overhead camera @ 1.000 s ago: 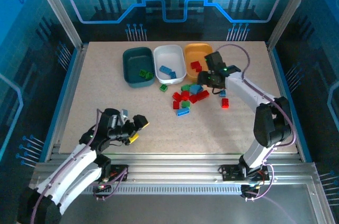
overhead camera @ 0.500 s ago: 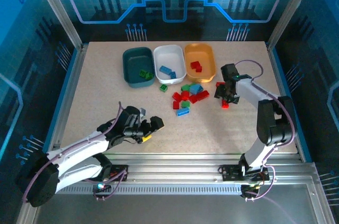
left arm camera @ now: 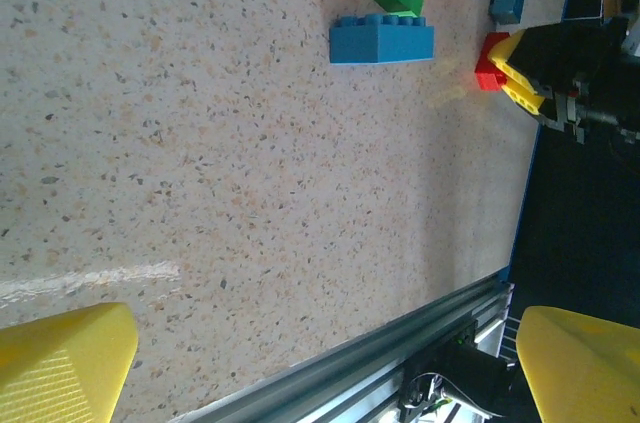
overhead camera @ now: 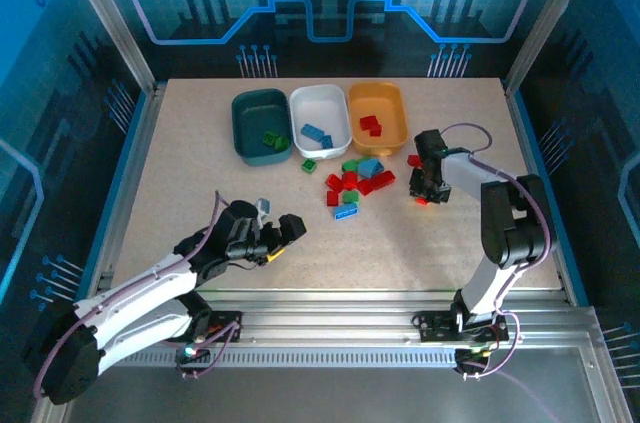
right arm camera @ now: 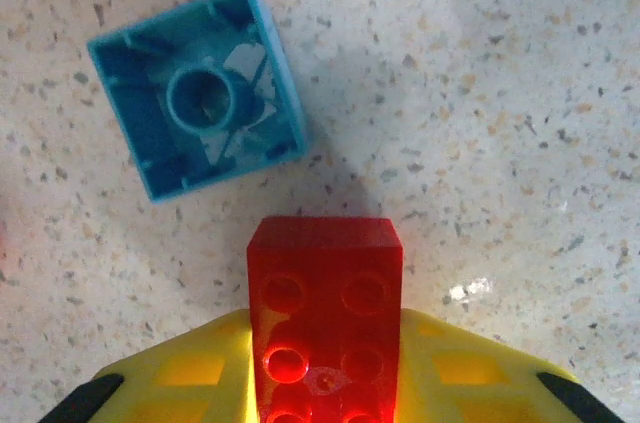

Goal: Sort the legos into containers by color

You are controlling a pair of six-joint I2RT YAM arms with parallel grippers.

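Red, green and blue legos (overhead camera: pixel 352 181) lie in a loose pile mid-table. Behind them stand three containers: a dark teal tray (overhead camera: pixel 250 115) with green bricks, a white tray (overhead camera: pixel 326 103) with blue bricks, and an orange tray (overhead camera: pixel 388 103) with red bricks. My right gripper (overhead camera: pixel 425 193) points down at the table right of the pile. It is shut on a red brick (right arm camera: pixel 325 303) between its yellow fingers (right arm camera: pixel 190 373). An upturned blue brick (right arm camera: pixel 195 148) lies just beyond. My left gripper (overhead camera: pixel 283 236) hovers open near the front, holding nothing, its fingers (left arm camera: pixel 60 358) wide apart.
A single blue brick (left arm camera: pixel 382 40) lies nearest my left gripper, with a green one (overhead camera: pixel 309 165) by the white tray and a red one (overhead camera: pixel 413 160) by my right gripper. The metal front rail (left arm camera: pixel 380 343) runs close under the left gripper. Open tabletop lies left of the pile.
My right gripper moved from the orange tray to the lone red brick, came down and shut on it. The left arm reached forward to the right.
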